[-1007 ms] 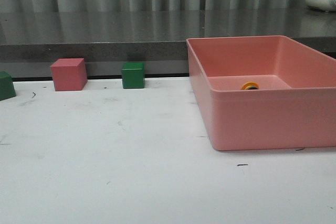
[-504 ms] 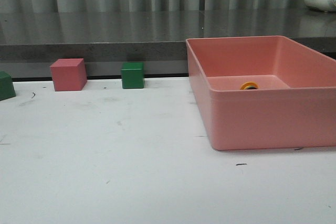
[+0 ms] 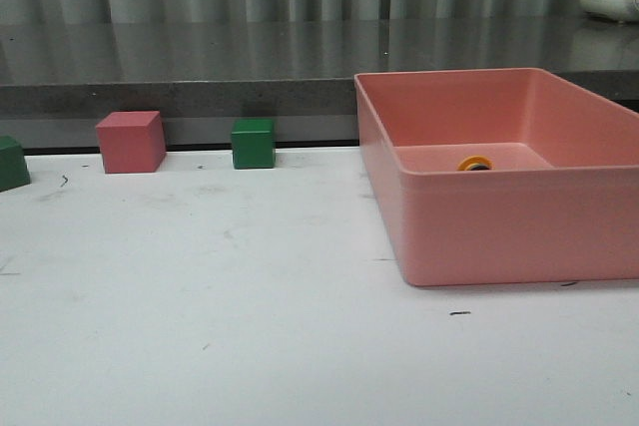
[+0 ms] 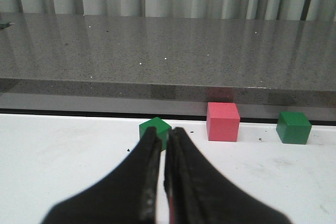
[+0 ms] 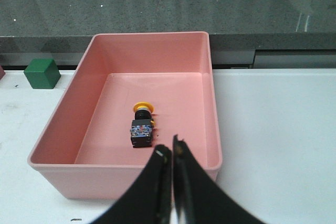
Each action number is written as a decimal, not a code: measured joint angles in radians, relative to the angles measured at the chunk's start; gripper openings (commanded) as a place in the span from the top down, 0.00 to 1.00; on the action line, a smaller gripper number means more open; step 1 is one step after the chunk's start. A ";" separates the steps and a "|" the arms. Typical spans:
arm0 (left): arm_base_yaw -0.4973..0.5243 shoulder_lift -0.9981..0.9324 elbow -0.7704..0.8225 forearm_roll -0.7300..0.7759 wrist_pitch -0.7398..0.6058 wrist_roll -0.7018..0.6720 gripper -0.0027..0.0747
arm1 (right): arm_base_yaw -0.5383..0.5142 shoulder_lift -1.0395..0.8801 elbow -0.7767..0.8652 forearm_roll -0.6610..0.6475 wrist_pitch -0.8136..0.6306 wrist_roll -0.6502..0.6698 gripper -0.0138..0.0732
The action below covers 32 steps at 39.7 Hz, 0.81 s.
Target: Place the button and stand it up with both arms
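Observation:
The button (image 5: 142, 126) lies on its side on the floor of the pink bin (image 5: 215, 129), yellow cap toward the far wall, black base toward me. In the front view only its yellow cap (image 3: 475, 163) shows over the bin's near wall (image 3: 519, 226). My right gripper (image 5: 171, 151) is shut and empty, above the bin's near rim, a little to the right of the button. My left gripper (image 4: 163, 139) is shut and empty over the white table, pointing at a green cube (image 4: 155, 129). Neither arm shows in the front view.
A pink cube (image 3: 130, 141) and a green cube (image 3: 253, 143) stand along the table's back edge, and another green cube (image 3: 12, 163) is at the far left. A grey ledge (image 3: 200, 67) runs behind the table. The bin fills the right side.

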 measured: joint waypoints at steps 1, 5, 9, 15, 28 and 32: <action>0.000 0.000 0.000 0.000 0.000 0.000 0.60 | 0.000 0.000 0.000 0.000 0.000 0.000 0.51; 0.000 0.000 0.000 0.000 0.000 0.000 0.27 | 0.000 0.000 0.000 0.000 0.000 0.000 0.28; 0.000 0.000 0.000 0.000 -0.004 0.000 0.09 | 0.000 0.000 0.000 0.000 0.000 0.000 0.14; 0.000 0.000 0.000 0.000 -0.006 0.000 0.08 | 0.000 0.000 0.000 0.000 0.000 0.000 0.11; 0.000 0.000 0.000 0.000 -0.006 0.000 0.08 | 0.000 0.023 -0.014 0.000 -0.033 0.000 0.11; 0.000 0.000 0.000 0.000 -0.006 0.000 0.08 | 0.000 0.098 -0.072 0.000 0.004 0.000 0.11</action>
